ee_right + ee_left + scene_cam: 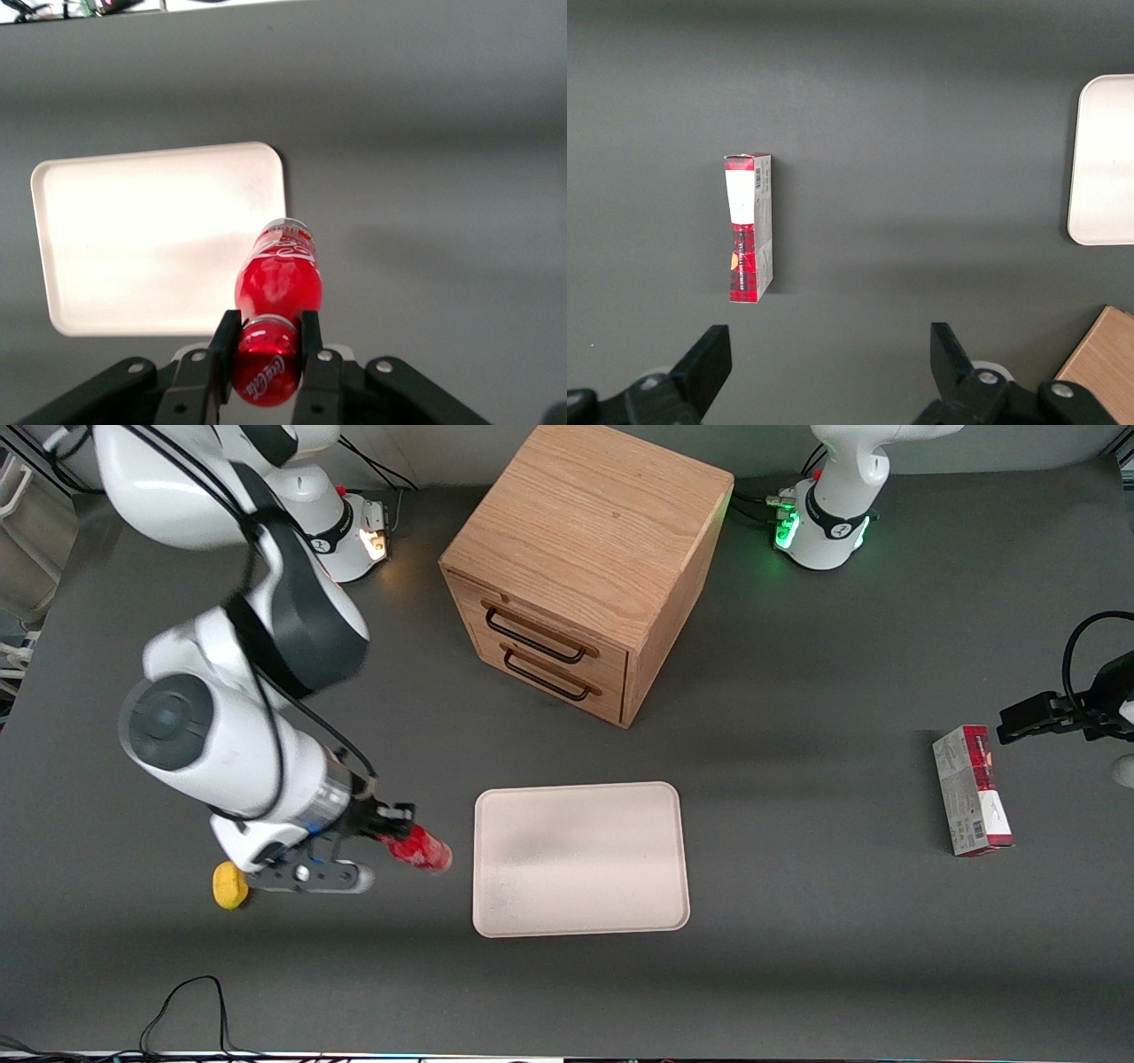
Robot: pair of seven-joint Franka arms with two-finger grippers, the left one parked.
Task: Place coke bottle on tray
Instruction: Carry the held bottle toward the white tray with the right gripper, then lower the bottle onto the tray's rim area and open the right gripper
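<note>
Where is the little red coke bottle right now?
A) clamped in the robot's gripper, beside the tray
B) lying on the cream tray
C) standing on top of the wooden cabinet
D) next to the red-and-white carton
A: the gripper fingers pinch the coke bottle, held just off the tray edge, not yet over it.

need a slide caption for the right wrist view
Gripper shut on coke bottle, carried beside the tray.

Materials & finish, quick look
Coke bottle (pixel 276 282): glossy red plastic, in matt black gripper (pixel 264 347) fingers. Tray (pixel 580 859): smooth matt cream. Cabinet (pixel 585 567): grained wood, dark metal handles. Table (pixel 797 921): matt grey. Carton (pixel 749 227): printed cardboard.
</note>
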